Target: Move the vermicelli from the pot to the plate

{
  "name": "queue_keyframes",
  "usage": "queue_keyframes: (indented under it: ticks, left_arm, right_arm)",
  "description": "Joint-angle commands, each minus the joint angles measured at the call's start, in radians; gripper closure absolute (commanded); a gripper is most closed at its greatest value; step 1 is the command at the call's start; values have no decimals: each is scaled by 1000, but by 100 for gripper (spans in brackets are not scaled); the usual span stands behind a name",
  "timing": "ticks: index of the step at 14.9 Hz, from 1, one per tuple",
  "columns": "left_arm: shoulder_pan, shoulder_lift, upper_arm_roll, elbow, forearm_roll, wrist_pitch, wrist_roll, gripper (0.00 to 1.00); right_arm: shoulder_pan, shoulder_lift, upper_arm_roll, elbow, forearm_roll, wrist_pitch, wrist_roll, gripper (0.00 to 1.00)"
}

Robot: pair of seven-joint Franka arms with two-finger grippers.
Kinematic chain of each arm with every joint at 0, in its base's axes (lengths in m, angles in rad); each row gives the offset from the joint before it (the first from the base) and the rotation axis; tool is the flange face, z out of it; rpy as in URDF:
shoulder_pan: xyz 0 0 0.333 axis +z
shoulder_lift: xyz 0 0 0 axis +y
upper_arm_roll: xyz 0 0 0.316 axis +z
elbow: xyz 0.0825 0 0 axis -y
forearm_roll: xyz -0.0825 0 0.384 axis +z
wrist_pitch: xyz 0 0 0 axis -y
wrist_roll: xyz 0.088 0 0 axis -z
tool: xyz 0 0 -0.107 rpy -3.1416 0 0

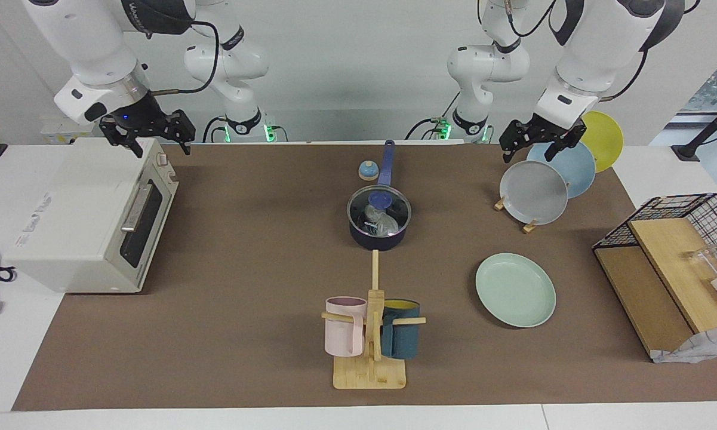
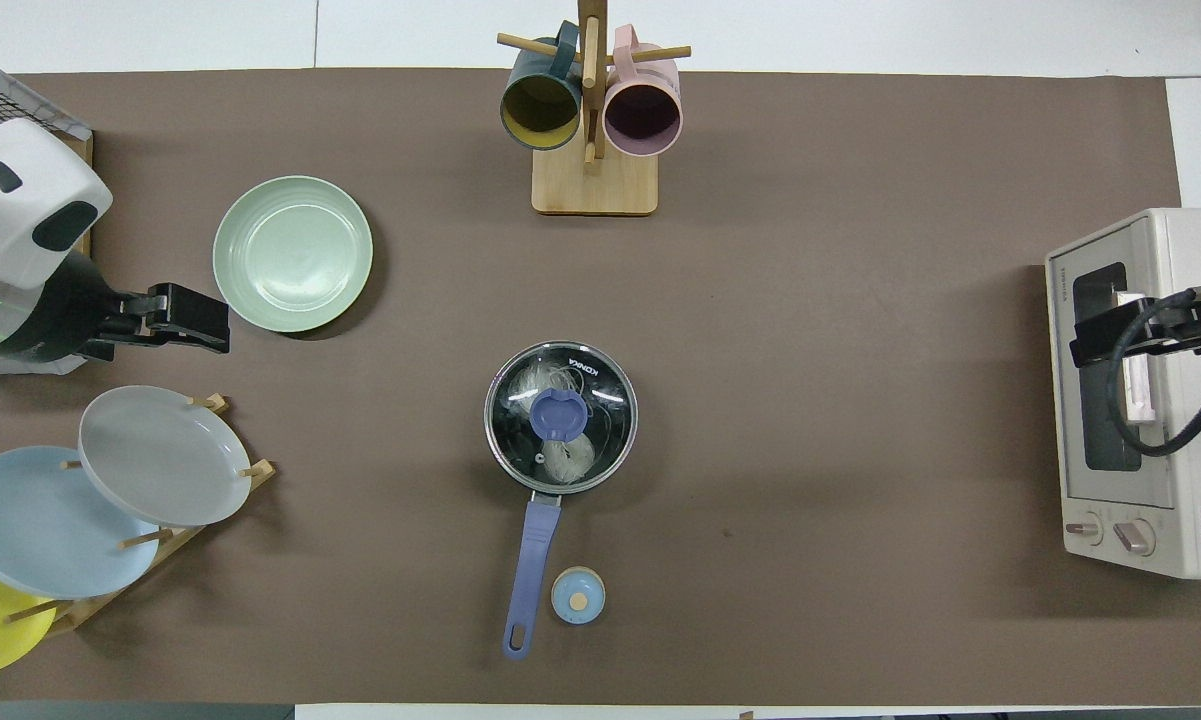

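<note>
- The left end effector (image 1: 530, 145) hangs in the air over the wooden rack of grey, light blue and yellow plates (image 1: 536, 192), its 2 fingers spread and holding nothing; that arm waits.
- The right end effector (image 1: 149, 138) hangs over the white toaster oven (image 1: 89, 218), fingers spread and holding nothing.
- A small round light blue timer (image 2: 577, 596) sits just beside the tip of the pot's handle.
- The small dark navy saucepan (image 1: 377, 237) stands mid-table under a round glass lid with a blue knob (image 2: 557, 414); its long blue straight handle (image 2: 529, 575) points toward the robots, so the long axis runs from the robots outward.
- The whitish translucent vermicelli nests (image 2: 566, 456) lie in the pot under the lid; the overhead view shows 2 nests, the facing view only a glassy clump.
- The round pale mint-green plate (image 1: 515, 290) lies flat and bare, farther from the robots than the pot, toward the left arm's end of the table (image 1: 245, 298).
- Farthest, a wooden mug tree (image 1: 370, 334) holds a pink mug and a dark teal mug; both views look partly into them.
</note>
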Motion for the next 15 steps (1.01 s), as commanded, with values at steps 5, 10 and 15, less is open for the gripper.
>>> queue_keyframes:
  ticks: [5, 10, 15]
  left_arm:
    - [14, -12, -8, -1, 17, -2, 7, 0]
    - [12, -10, -8, -1, 17, 3, 9, 0]
    - [14, -10, -8, -1, 17, 0, 7, 0]
  right_arm:
    - [-4, -12, 5, -6, 22, -12, -12, 0]
    - [109, 0, 14, 0, 112, 34, 69, 0]
    - [293, 143, 22, 110, 120, 50, 320, 0]
